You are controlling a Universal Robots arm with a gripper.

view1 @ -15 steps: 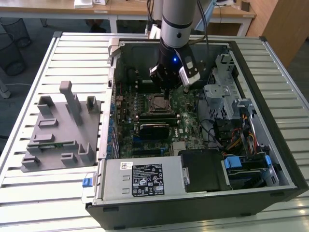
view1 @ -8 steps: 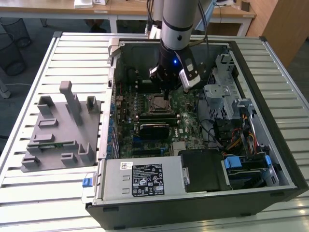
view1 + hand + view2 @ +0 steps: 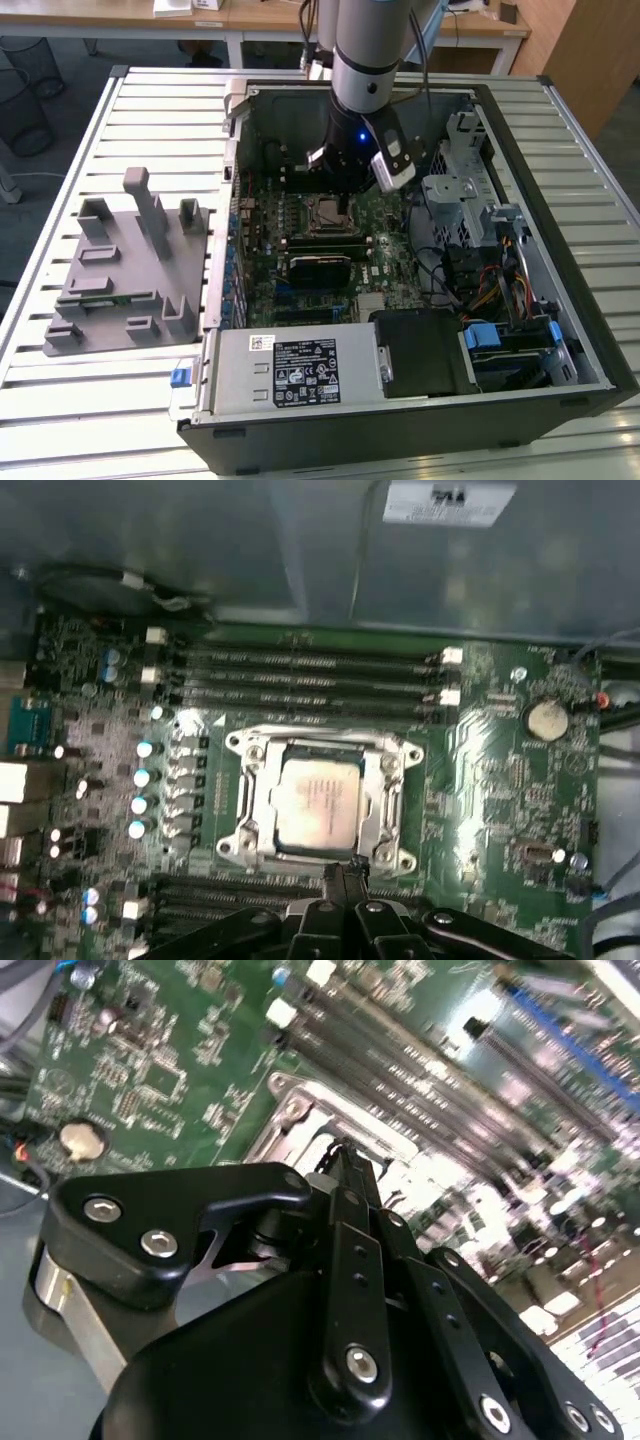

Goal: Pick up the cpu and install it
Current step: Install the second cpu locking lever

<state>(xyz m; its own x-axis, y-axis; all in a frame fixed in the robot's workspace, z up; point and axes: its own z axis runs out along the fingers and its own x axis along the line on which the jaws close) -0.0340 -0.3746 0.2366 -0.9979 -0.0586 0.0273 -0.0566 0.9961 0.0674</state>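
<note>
With the jaws of the gripper [image 3: 345, 875] closed and empty above the cpu [image 3: 318, 802] lying in the socket [image 3: 322, 798], a low move could scrape it.

The exterior view is evenly lit by soft daylight, brightest on the pale slatted metal table [image 3: 150, 100], where only faint shadows are cast. The interior of the open black computer case [image 3: 560, 370] is left dim, and a small blue light is seen glowing on the arm. In the first wrist view, glare is thrown off the silvery metal top of the square cpu [image 3: 318, 800] and off the green motherboard [image 3: 500, 740], and detail is softened throughout. In the second wrist view, the black gripper [image 3: 350, 1175] is rendered sharp, while the board behind is blurred and washed out by bright reflections.
</note>
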